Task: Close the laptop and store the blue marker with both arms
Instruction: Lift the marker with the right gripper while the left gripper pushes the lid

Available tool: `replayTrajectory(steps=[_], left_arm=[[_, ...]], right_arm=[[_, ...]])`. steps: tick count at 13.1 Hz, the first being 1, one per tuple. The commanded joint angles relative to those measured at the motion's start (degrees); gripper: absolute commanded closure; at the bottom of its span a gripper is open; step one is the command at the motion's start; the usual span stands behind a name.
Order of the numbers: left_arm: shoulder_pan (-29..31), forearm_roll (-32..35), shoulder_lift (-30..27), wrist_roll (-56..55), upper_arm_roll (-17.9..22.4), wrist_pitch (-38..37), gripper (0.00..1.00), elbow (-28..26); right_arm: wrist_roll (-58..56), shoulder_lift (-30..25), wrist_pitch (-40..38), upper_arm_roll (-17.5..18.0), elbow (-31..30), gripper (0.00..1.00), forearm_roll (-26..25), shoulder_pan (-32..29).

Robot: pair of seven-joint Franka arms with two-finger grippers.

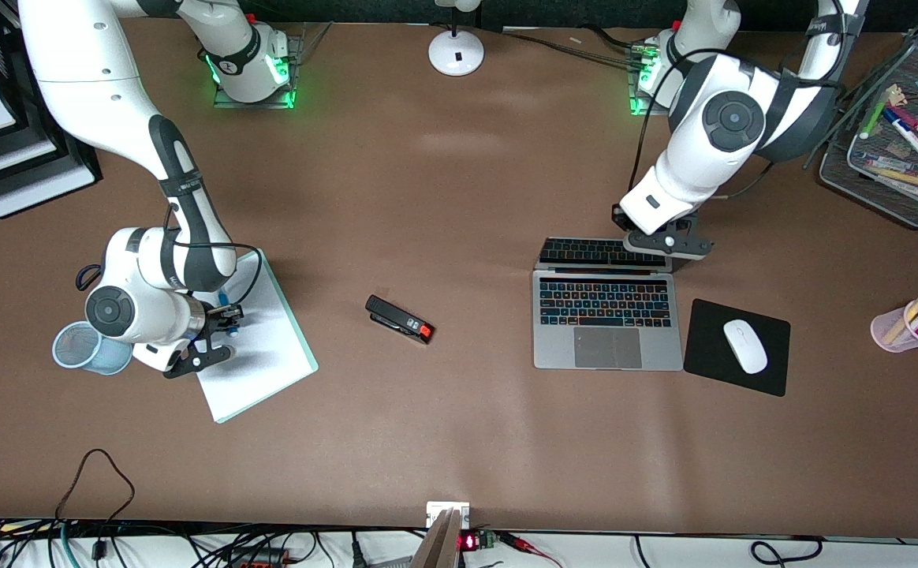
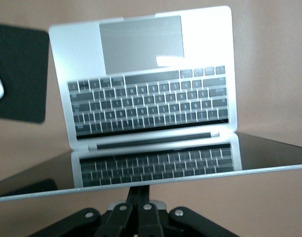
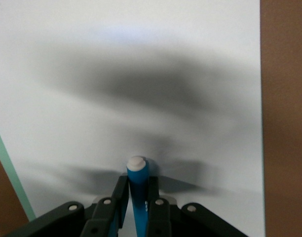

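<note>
Free room and obstacles, placed from the laptop (image 1: 607,315). Toward the right arm's end, bare table (image 1: 475,197) runs to the stapler (image 1: 400,319), then more bare table to the white notepad (image 1: 258,339). Over that pad hangs the right gripper (image 1: 226,319), fingers closing on the blue marker (image 3: 137,197), with the pale blue cup (image 1: 90,347) just beside the arm. At the lid's upper edge sits the left gripper (image 1: 668,246), fingers together, apparently touching the lid. Toward the left arm's end, the mouse pad (image 1: 737,347) with the mouse (image 1: 745,345) lies just beside the laptop; the pink pen cup (image 1: 912,323) and mesh tray (image 1: 893,126) stand well apart
</note>
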Motion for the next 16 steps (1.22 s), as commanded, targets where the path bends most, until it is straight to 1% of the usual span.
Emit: replayTrajectory(steps=[1, 3, 4, 5, 8, 11, 12, 15, 16], left_arm=[[1.02, 2.12, 2.32, -0.04, -0.4, 4.11, 1.0, 1.4], [1.64, 2.12, 5.12, 0.23, -0.22, 7.02, 1.0, 3.85], [1.81, 2.21, 7.66, 0.23, -0.22, 7.2, 1.0, 6.22], [1.82, 2.21, 10.47, 0.32, -0.22, 7.47, 1.0, 8.5], [2.16, 4.13, 15.93, 0.32, -0.05, 10.36, 1.0, 12.38], [2.17, 4.76, 21.82, 0.4, 0.47, 14.13, 1.0, 15.98], [2.08, 4.76, 23.23, 0.4, 0.83, 15.89, 1.0, 16.43], [1.9, 4.85, 28.15, 0.49, 1.09, 21.08, 1.0, 17.66], [1.82, 6.24, 29.65, 0.49, 1.35, 22.31, 1.0, 18.19]], right_arm=[[-1.24, 0.8, 0.26, 0.23, 0.87, 0.81, 0.84, -0.19], [-1.24, 0.8, 0.35, 0.23, 0.87, 0.86, 0.75, -0.19], [-1.24, 0.8, 0.35, 0.23, 0.87, 0.87, 0.75, -0.1], [-1.24, 0.71, 0.27, 0.23, 1.04, 0.91, 0.75, -0.1], [-1.15, -0.17, -0.61, 0.32, 4.2, 0.93, 1.01, 0.25], [-1.67, -3.85, -1.14, 0.75, 4.91, 0.94, 0.92, 0.17], [-3.15, -5.08, -1.14, 0.76, 4.91, 0.94, 1.01, 0.25], [-12.1, -9.65, -1.58, 0.93, 4.83, 0.94, 1.19, 0.08], [-15.53, -11.32, -2.28, 0.93, 4.83, 0.94, 1.27, -0.01]])
